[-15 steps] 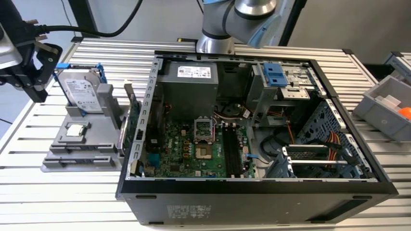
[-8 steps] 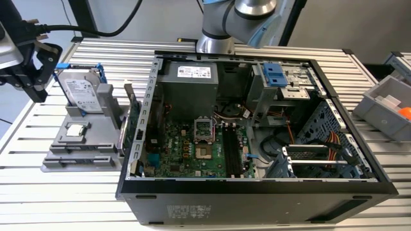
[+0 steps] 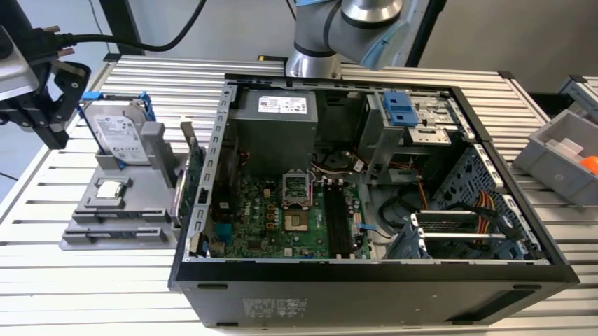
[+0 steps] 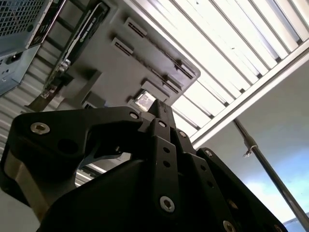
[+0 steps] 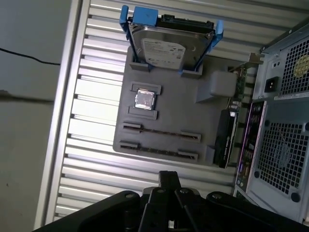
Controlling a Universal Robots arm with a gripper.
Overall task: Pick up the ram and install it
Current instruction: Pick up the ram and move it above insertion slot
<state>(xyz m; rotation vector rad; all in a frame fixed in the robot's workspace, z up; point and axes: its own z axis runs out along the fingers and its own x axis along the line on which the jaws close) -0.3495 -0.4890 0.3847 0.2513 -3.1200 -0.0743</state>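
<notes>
Dark ram [image 5: 161,131] edge-up in grey holder [image 5: 193,116], apart from tool [image 5: 169,176].

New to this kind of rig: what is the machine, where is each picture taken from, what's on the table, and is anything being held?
The machine is one robot arm with a gripper, hanging at the exterior view's left near a grey holder. That view comes from a camera off the arm; both wrist views come from cameras riding near the wrist. On the slatted table sit an open computer case and the holder, which carries a hard drive in a blue frame, a small square chip and two slots, each holding what may be the ram edge-on, a thin dark strip. A green card stands between holder and case. I see nothing held.
</notes>
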